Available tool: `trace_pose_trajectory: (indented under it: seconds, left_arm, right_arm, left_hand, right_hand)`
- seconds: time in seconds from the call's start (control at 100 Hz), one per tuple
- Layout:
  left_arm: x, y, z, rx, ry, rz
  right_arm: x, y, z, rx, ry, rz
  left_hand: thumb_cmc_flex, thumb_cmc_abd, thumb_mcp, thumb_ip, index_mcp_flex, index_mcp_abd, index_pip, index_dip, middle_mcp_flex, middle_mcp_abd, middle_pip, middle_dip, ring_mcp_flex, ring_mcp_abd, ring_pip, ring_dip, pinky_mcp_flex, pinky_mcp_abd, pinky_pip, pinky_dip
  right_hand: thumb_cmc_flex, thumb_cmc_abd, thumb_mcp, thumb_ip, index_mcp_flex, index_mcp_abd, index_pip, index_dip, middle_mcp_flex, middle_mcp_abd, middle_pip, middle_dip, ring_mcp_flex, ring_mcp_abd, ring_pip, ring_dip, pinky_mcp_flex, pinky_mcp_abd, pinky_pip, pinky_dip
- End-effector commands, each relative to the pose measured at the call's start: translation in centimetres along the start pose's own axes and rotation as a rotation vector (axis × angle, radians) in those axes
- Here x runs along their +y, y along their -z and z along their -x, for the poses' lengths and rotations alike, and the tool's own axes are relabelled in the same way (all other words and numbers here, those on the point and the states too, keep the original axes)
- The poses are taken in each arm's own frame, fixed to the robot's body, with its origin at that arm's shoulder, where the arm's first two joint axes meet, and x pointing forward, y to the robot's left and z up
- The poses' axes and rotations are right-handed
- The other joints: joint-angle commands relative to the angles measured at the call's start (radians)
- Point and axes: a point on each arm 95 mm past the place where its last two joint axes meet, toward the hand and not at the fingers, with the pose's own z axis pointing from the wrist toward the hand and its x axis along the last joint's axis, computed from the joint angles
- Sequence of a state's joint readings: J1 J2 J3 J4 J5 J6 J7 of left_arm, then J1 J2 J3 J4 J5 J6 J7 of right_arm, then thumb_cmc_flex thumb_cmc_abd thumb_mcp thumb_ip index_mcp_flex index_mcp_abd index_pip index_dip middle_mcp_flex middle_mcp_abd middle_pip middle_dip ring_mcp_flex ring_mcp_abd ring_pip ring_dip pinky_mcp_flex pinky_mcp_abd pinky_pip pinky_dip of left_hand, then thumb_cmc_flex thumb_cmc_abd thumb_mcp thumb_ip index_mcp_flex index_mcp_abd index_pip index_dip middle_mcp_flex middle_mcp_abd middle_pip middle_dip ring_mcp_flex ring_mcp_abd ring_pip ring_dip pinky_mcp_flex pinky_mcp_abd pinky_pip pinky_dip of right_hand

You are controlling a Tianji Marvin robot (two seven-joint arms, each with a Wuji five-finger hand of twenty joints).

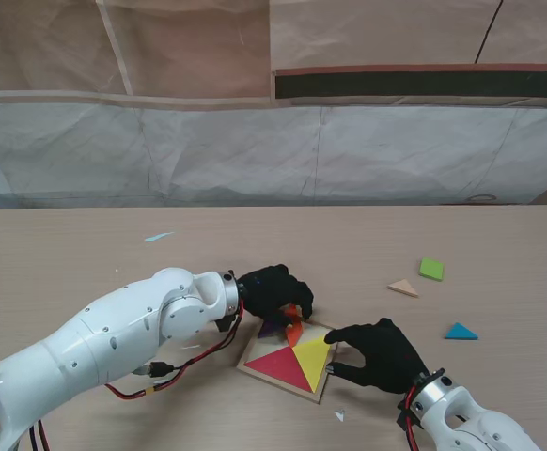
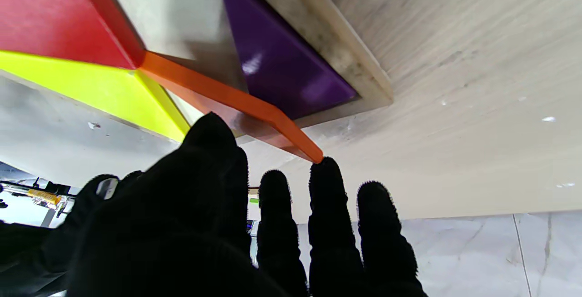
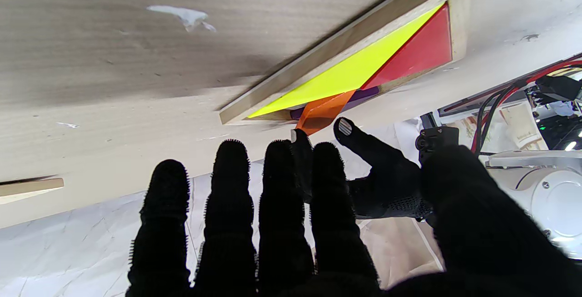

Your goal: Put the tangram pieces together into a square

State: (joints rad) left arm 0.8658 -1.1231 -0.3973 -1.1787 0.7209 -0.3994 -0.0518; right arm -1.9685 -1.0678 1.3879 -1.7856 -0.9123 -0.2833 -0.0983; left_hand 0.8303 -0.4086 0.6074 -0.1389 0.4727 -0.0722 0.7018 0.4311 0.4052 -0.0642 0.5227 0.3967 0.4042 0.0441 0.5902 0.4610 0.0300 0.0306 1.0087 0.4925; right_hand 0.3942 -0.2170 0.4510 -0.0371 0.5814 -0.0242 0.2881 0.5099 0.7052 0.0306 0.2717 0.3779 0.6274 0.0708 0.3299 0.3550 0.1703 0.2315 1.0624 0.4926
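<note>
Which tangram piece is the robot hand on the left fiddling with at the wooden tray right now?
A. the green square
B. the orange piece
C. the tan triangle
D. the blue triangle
B. The left robot hand has its fingertips on the orange piece, which sits tilted, not flat, over the tray; the blue triangle, green square and tan triangle lie loose on the table to the right.

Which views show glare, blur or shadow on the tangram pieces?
Left wrist view: pale glare patches on the purple piece, and the red piece near the lens is soft. Right wrist view: a dark shadow lies on the table beside the tray. Stand view: even light, pieces small but sharp.
</note>
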Motion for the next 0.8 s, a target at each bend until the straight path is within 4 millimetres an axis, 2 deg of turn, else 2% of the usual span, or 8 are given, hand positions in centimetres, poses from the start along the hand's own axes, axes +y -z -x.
trace_pose_trajectory:
  seconds: [0.0, 0.11, 0.28, 0.36, 0.43, 0.45, 0.48, 0.79]
  left_arm:
    - [-0.1, -0.3, -0.3, 0.013, 0.026, 0.004]
    - [-0.1, -0.2, -0.3, 0.001, 0.006, -0.036]
    - [-0.6, 0.7, 0.1, -0.061, -0.004, -0.065]
    - [-0.6, 0.9, 0.2, -0.084, -0.006, -0.057]
    - [-0.4, 0.7, 0.2, -0.091, 0.006, -0.051]
    - [-0.3, 0.6, 0.2, -0.089, 0.012, -0.050]
    - [-0.2, 0.4, 0.1, -0.086, 0.022, -0.047]
    - [0.1, -1.2, -0.4, -0.019, 0.058, -0.022]
  right_arm:
    - [-0.2, 0.1, -0.2, 0.001, -0.004, -0.011]
    - [-0.2, 0.1, -0.2, 0.001, -0.004, -0.011]
    - [-0.3, 0.1, -0.2, -0.001, -0.006, -0.012]
    - [-0.3, 0.1, -0.2, -0.001, -0.007, -0.012]
    - [-0.3, 0.1, -0.2, -0.001, -0.007, -0.012]
    - [-0.3, 0.1, -0.3, -0.001, -0.008, -0.012]
    - [-0.4, 0.1, -0.3, -0.001, -0.008, -0.012]
    - [-0.3, 0.2, -0.1, -0.006, -0.005, -0.009]
  left_hand:
    - [0.072, -0.007, 0.069, -0.026, 0.034, -0.006, 0.026, -0.003, 0.020, -0.001, 0.012, 0.004, 0.061, -0.011, 0.036, -0.002, 0.041, -0.031, 0.036, 0.020]
    - [0.019, 0.064, 0.046, 0.019, -0.043, 0.004, -0.004, -0.008, -0.040, -0.007, 0.005, -0.003, 0.025, -0.011, 0.032, -0.001, 0.020, -0.036, 0.020, 0.016]
    - [0.010, 0.117, -0.121, 0.027, -0.067, 0.017, -0.024, -0.006, -0.033, 0.009, 0.004, -0.006, 0.010, 0.026, 0.038, 0.003, 0.000, -0.005, 0.033, 0.024]
    - [0.060, 0.176, -0.337, 0.040, -0.068, 0.022, -0.040, -0.004, -0.014, 0.021, 0.000, 0.001, 0.042, 0.048, 0.054, 0.014, 0.024, 0.022, 0.060, 0.041]
    - [0.061, 0.204, -0.382, 0.042, -0.067, 0.024, -0.044, -0.004, 0.003, 0.027, 0.000, 0.002, 0.078, 0.050, 0.071, 0.021, 0.050, 0.031, 0.082, 0.051]
    - [0.155, 0.253, -0.565, 0.053, -0.063, 0.025, -0.047, 0.000, 0.007, 0.029, -0.001, 0.003, 0.084, 0.047, 0.072, 0.021, 0.054, 0.030, 0.086, 0.056]
    - [0.192, 0.271, -0.635, 0.056, -0.060, 0.026, -0.047, 0.002, 0.013, 0.034, 0.002, 0.004, 0.097, 0.039, 0.076, 0.022, 0.064, 0.028, 0.092, 0.059]
    - [0.366, 0.175, -0.650, 0.030, 0.050, 0.006, 0.038, -0.018, 0.124, 0.071, 0.039, 0.009, 0.214, -0.020, 0.104, 0.018, 0.161, -0.040, 0.099, 0.051]
  right_hand:
    - [0.019, 0.032, -0.020, 0.004, 0.014, -0.009, 0.006, -0.008, -0.024, 0.001, -0.004, 0.000, -0.022, -0.003, -0.005, -0.004, -0.023, 0.002, -0.012, 0.012]
    - [0.019, 0.032, -0.020, 0.004, 0.014, -0.008, 0.006, -0.008, -0.024, 0.000, -0.004, 0.000, -0.022, -0.002, -0.005, -0.004, -0.023, 0.001, -0.012, 0.012]
    - [0.018, 0.032, -0.021, 0.004, 0.015, -0.010, 0.007, -0.008, -0.024, -0.001, -0.004, 0.001, -0.022, -0.002, -0.005, -0.004, -0.023, 0.002, -0.012, 0.012]
    - [0.019, 0.031, -0.020, 0.004, 0.014, -0.009, 0.006, -0.008, -0.024, 0.000, -0.004, 0.000, -0.022, -0.001, -0.005, -0.004, -0.023, 0.001, -0.012, 0.012]
    - [0.019, 0.032, -0.020, 0.004, 0.015, -0.009, 0.007, -0.008, -0.024, 0.001, -0.004, 0.001, -0.022, -0.002, -0.005, -0.004, -0.023, 0.001, -0.012, 0.012]
    - [0.019, 0.032, -0.020, 0.004, 0.015, -0.008, 0.006, -0.008, -0.024, 0.001, -0.004, 0.001, -0.022, -0.003, -0.005, -0.004, -0.023, 0.001, -0.012, 0.012]
    - [0.019, 0.032, -0.020, 0.004, 0.015, -0.009, 0.007, -0.008, -0.024, 0.001, -0.004, 0.001, -0.022, -0.001, -0.005, -0.004, -0.023, 0.001, -0.012, 0.012]
    - [0.020, 0.032, -0.021, 0.004, 0.014, -0.009, 0.007, -0.008, -0.024, 0.001, -0.003, 0.001, -0.022, -0.002, -0.005, -0.003, -0.023, 0.002, -0.012, 0.012]
